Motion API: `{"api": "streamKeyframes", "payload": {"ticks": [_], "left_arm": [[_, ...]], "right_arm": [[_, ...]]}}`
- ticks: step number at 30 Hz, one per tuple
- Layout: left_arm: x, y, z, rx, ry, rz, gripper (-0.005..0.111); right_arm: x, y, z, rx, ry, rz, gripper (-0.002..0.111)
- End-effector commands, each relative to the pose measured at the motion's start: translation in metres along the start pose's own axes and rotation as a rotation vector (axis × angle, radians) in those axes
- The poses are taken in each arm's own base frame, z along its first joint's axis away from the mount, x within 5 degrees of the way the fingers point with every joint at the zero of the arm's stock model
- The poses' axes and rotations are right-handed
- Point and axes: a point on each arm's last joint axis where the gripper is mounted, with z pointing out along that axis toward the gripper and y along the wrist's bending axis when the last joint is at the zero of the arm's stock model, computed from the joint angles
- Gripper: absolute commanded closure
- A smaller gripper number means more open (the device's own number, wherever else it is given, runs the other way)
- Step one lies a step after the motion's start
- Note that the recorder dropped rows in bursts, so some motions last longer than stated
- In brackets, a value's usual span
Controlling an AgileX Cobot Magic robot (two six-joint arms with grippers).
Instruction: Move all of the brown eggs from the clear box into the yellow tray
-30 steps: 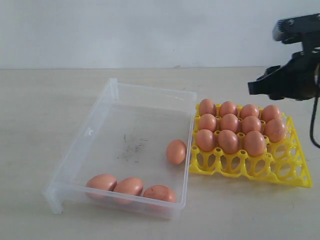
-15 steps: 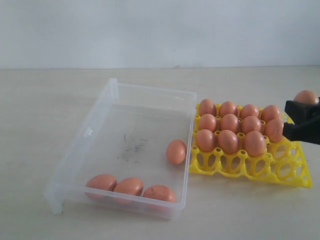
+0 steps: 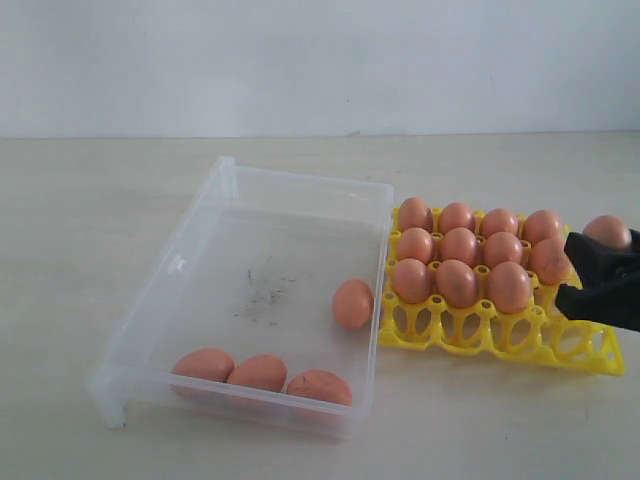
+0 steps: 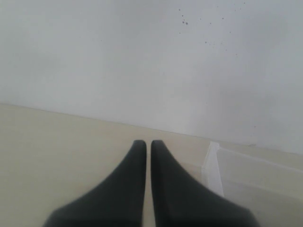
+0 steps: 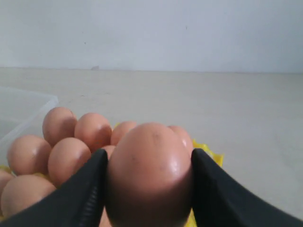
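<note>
Right gripper [image 5: 149, 191] pinched one brown egg [image 3: 608, 231] over the tray's [image 3: 500, 346] right edge.
Eleven eggs [image 3: 459, 246] sat in the yellow tray's cups. Four more lay in the clear box [image 3: 300, 184]: three along its near wall, one by the tray-side wall. Left gripper [image 4: 148, 146] was pressed together, holding nothing, near a box corner.

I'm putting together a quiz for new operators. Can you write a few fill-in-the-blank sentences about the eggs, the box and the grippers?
1. The clear box holds ___ brown eggs.
2. The right gripper grips one brown ___.
3. The left gripper is ___, holding nothing.
Missing words: four; egg; shut.
</note>
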Motion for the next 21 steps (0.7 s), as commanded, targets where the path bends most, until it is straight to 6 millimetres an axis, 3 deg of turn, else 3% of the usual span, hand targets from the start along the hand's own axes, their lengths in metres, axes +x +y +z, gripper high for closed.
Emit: {"api": "streamKeyframes", "payload": {"ticks": [1, 9, 21], "left_arm": [[-0.001, 0.000, 0.000, 0.004, -0.001, -0.002, 0.103], [-0.001, 0.000, 0.000, 0.004, -0.001, -0.002, 0.103], [-0.001, 0.000, 0.000, 0.004, -0.001, -0.002, 0.103]], "right_arm": [[0.011, -0.003, 0.010, 0.012, 0.037, 0.005, 0.109], [0.032, -0.006, 0.026, 0.008, 0.128, 0.020, 0.109], [0.025, -0.005, 0.038, -0.031, 0.087, -0.002, 0.109]]}}
